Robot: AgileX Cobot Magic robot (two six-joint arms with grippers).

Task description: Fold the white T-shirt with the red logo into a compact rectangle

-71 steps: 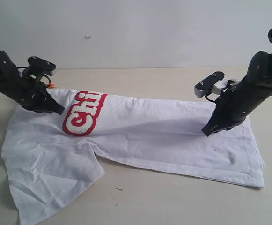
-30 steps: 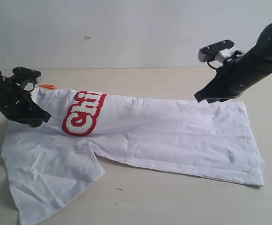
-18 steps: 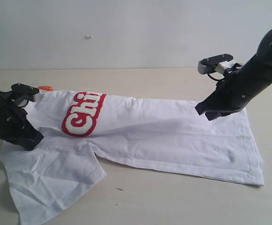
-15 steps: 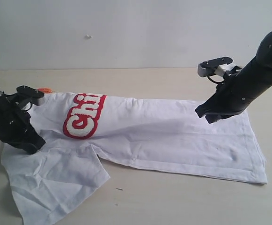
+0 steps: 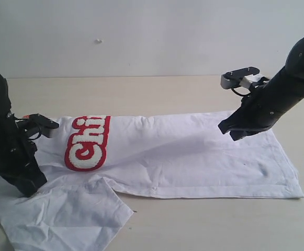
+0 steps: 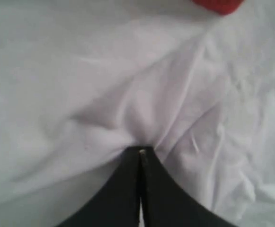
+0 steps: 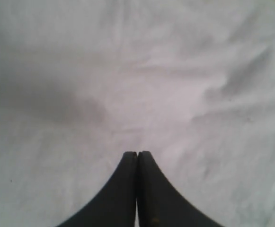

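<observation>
The white T-shirt lies spread lengthwise across the table, folded along its length. The red logo faces up near its left end, and a corner of the red logo shows in the left wrist view. My left gripper points down onto the shirt's left end, by the sleeve. Its jaws are shut with fabric gathered at the tips and creases radiating from them. My right gripper is shut at the shirt's far edge on the right. Smooth cloth lies beyond its tips, with nothing seen between them.
The beige table runs back to a plain pale wall. The shirt's bottom hem lies straight near the table's front, and the loose sleeve reaches the lower left edge of the exterior view.
The left gripper has moved toward the table's front, dragging the shirt's left end and logo with it. The bottom hem has straightened. The right gripper has barely shifted.
</observation>
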